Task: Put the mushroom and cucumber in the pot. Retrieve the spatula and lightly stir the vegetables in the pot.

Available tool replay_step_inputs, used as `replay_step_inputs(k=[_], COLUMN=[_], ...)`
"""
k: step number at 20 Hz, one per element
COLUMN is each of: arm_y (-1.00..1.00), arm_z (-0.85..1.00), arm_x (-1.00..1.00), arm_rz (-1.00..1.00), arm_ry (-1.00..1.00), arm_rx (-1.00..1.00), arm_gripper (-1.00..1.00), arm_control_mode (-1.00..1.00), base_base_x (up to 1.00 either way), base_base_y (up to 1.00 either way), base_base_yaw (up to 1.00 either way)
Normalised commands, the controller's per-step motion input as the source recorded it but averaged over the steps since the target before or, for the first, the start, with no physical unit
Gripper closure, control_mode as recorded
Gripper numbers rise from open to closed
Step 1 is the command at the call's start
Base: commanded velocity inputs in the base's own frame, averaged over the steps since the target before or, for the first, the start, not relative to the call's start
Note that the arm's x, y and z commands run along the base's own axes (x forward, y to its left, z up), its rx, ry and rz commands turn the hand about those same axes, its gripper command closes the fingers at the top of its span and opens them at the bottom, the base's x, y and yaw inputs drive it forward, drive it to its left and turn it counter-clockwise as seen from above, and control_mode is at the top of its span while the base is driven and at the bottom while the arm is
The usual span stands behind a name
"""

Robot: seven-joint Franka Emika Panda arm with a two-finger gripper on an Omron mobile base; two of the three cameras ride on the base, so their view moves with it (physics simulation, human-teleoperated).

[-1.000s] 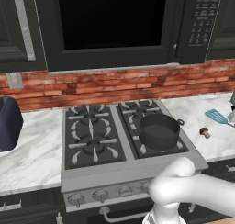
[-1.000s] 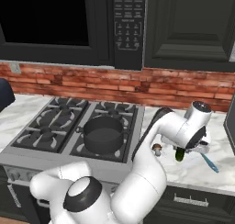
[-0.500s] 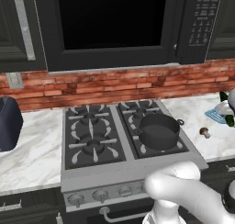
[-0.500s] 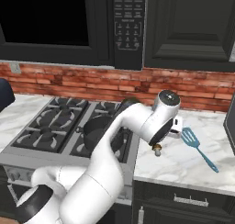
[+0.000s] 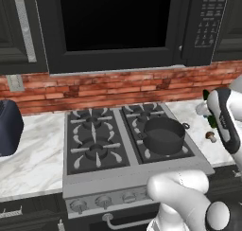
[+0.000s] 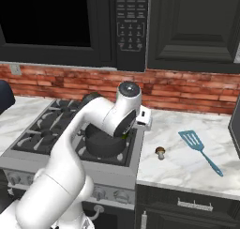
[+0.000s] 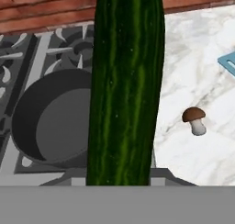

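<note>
I have the stove (image 5: pixel 94 145) mid-frame with the pot (image 7: pixel 50 122) at the left of the hand view, empty. My claw (image 6: pixel 123 135) holds the cucumber (image 7: pixel 126 85), its long axis running bottom to top of that view, just right of the pot, so the drop lies leftward. On the marble surface (image 6: pixel 187 162), spatula (image 6: pixel 199 148) at right; mushroom (image 7: pixel 195 120) nearer the stove.

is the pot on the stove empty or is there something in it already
Empty. The hand view shows the pot's bare grey bottom; the cucumber is held above the stove, and the mushroom lies on the counter.
</note>
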Motion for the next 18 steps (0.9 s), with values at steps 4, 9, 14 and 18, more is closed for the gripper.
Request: replay_step_inputs(k=[4, 9, 14, 18], arm_y=[1.0, 0.74, 0.15, 0.0], arm_z=[0.0, -0.07, -0.38, -0.64], arm_x=[0.29, 0.3, 0.02, 0.0], arm_rz=[0.1, 0.07, 0.03, 0.02], arm_ry=[0.08, 0.34, 0.3, 0.13], arm_rx=[-0.01, -0.08, -0.04, 0.0], arm_gripper=[1.0, 1.0, 1.0, 1.0], arm_control_mode=[-1.0, -1.0, -1.0, -1.0], base_base_x=[0.0, 0.0, 0.0, 0.0], base_base_y=[0.0, 0.0, 0.0, 0.0], base_base_yaw=[0.0, 0.0, 0.0, 0.0])
